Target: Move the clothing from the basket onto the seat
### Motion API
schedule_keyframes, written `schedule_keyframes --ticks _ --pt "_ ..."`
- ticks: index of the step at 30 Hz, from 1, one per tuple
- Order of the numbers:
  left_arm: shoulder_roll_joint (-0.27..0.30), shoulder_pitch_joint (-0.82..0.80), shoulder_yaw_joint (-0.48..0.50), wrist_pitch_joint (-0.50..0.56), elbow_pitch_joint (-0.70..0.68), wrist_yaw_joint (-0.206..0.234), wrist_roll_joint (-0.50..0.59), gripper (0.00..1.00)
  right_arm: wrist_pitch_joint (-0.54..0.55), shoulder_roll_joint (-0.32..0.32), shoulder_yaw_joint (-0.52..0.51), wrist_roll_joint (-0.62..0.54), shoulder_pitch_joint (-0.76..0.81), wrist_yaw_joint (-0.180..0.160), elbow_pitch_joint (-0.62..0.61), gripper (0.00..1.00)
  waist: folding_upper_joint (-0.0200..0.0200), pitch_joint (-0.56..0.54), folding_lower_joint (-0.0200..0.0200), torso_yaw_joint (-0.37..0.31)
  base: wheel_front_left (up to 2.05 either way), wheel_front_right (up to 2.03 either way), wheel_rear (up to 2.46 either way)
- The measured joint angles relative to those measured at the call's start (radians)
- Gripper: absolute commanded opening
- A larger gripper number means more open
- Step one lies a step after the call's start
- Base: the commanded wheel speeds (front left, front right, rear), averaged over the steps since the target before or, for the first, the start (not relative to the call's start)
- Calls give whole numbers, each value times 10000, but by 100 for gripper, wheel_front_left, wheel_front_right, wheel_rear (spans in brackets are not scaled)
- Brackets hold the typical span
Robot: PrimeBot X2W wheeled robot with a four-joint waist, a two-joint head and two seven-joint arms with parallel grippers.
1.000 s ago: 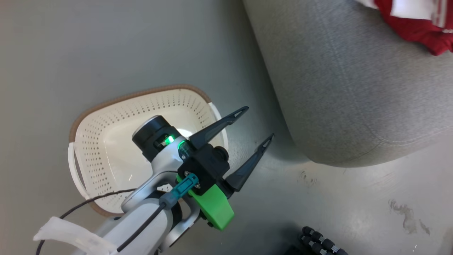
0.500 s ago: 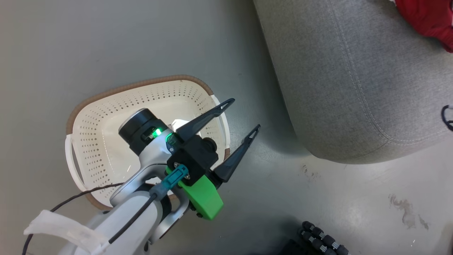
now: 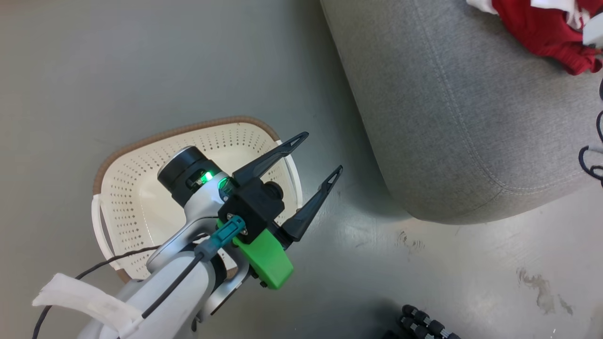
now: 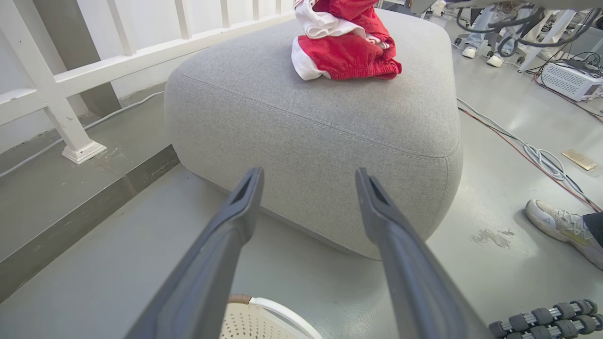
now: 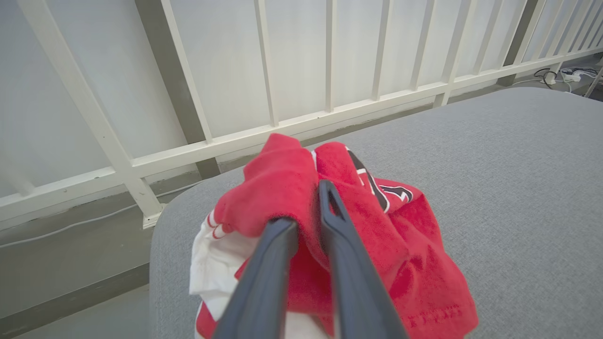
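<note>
**Head camera swings; cloth is down, grip not yet off**

Between the earlier head pictures and now the whole view has slid, which is the camera turning. The large grey fabric seat point(image 3: 447, 117) and the small cream perforated basket with a brown rim point(image 3: 136, 197) keep their places on the grey floor point(image 3: 141, 56). A pale blurred part, probably the right arm, has come in at the top right corner beside the red basketball clothing with white trim point(image 3: 541, 28).

The right end effector point(image 5: 304, 203) has its two dark fingers almost together with a fold of the clothing pinched between them, so it reads as closed on the cloth. That bundle lies on the seat, near the corner facing the white railing point(image 5: 282, 122).

The left end effector point(image 3: 321, 152) is wide open and holds nothing. It hangs above the basket's side nearest the seat, with its fingers aimed at the seat. What shows of the basket's inside is bare; the arm hides the rest.

By my reading, the task is at the release. Cloth may cling to a finger as the pair parts and lifts. That could drag the bundle over the nearby corner, and from there it would slide to the floor by the railing. A person's pale shoe point(image 4: 560, 221) and floor cables point(image 4: 537, 155) lie close to the seat, so a careless move of the wheeled base could foul them.
</note>
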Motion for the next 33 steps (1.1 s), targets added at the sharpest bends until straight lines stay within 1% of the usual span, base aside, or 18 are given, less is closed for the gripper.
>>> schedule_keyframes --ticks 3,8,9,14,17,25,30,33 --pt "-8 8 4 -94 61 0 -52 100 0 35 40 -73 256 90 27 100 0 -189 0 -20 0 0 0" --pt "-31 44 12 -295 234 0 -94 100 0 238 75 -213 840 111 35 100 0 -531 0 -56 0 0 0" --pt "-38 51 12 -337 290 0 -132 100 0 267 79 -268 934 176 -10 100 0 -605 0 -62 0 0 0" --pt "-86 268 54 -583 451 2 -148 100 0 360 138 -449 1361 299 -593 100 0 -984 0 -74 0 0 0" --pt "-121 412 150 -754 644 56 -288 100 0 527 194 -525 1712 355 -999 100 0 -1231 0 -59 0 0 0" --pt "-326 945 780 -1262 1032 669 -587 100 0 1045 397 -700 2824 525 -2291 100 0 -1931 0 135 0 0 0" --pt "-387 1222 1212 -1580 1231 1064 -675 100 0 1310 656 -897 3601 539 -2970 100 0 -2290 -1 468 0 0 0" --pt "-401 1386 1465 -1772 1344 1354 -694 100 0 1407 798 -1057 3908 612 -3421 100 0 -2479 -1 729 0 0 0"
